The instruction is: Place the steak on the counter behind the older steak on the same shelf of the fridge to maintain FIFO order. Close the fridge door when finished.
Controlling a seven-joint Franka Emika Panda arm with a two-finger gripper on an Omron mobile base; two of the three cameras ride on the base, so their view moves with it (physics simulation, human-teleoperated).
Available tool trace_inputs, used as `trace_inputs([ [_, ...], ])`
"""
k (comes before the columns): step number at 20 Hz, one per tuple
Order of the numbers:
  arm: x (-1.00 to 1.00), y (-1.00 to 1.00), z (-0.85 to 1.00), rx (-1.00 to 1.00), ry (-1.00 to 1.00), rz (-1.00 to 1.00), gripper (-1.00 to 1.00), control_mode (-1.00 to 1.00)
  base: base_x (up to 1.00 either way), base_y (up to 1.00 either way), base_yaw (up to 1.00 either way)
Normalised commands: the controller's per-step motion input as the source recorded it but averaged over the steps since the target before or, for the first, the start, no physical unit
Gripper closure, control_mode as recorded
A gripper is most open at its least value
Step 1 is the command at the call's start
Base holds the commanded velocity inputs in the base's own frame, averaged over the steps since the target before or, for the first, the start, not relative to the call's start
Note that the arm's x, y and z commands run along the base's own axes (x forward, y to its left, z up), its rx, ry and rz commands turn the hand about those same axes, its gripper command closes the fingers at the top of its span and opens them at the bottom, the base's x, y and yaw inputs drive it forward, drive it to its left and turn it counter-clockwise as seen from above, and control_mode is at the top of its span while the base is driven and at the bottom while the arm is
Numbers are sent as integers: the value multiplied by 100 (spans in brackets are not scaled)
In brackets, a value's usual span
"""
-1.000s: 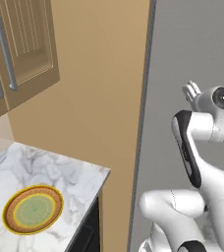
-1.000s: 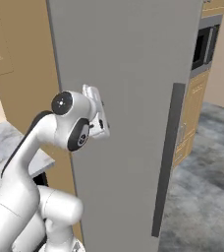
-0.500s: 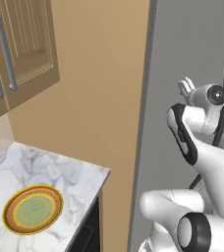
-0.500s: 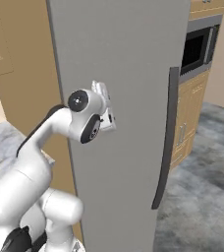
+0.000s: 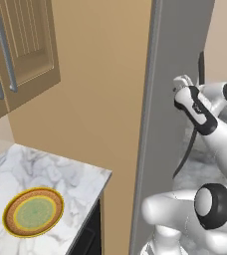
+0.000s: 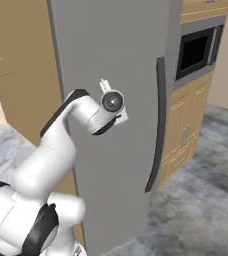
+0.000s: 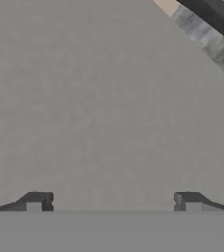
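The grey fridge door (image 5: 180,45) (image 6: 111,45) fills the hand view (image 7: 94,98), and nothing of the fridge's inside shows. My gripper (image 5: 179,83) (image 6: 105,85) (image 7: 113,199) is open and empty, its tips against or just off the door's flat face, left of the dark bar handle (image 6: 158,125) (image 7: 212,15). The white marble counter (image 5: 70,174) lies at lower left. The steak, the older steak and the shelf are out of view.
A yellow-green plate (image 5: 33,211) sits on the counter. Tan wall cupboards (image 5: 16,55) hang above it. Right of the fridge are a built-in microwave (image 6: 196,50), tan lower cabinets (image 6: 186,135) and grey floor (image 6: 201,200).
The door has swung away from me, baring the microwave and floor to its right. My arm has stretched forward with it, the hand staying at the door's face.
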Motion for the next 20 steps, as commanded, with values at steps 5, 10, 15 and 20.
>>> trace_inputs([
  [5,36,30,-14,5,-5,37,-100,-100,0,0,0],
  [10,28,41,-8,7,-3,34,-100,-100,0,0,0],
  [15,34,60,-14,6,-1,31,-100,-100,0,0,0],
  [20,34,62,-14,6,0,30,-100,-100,0,0,0],
])
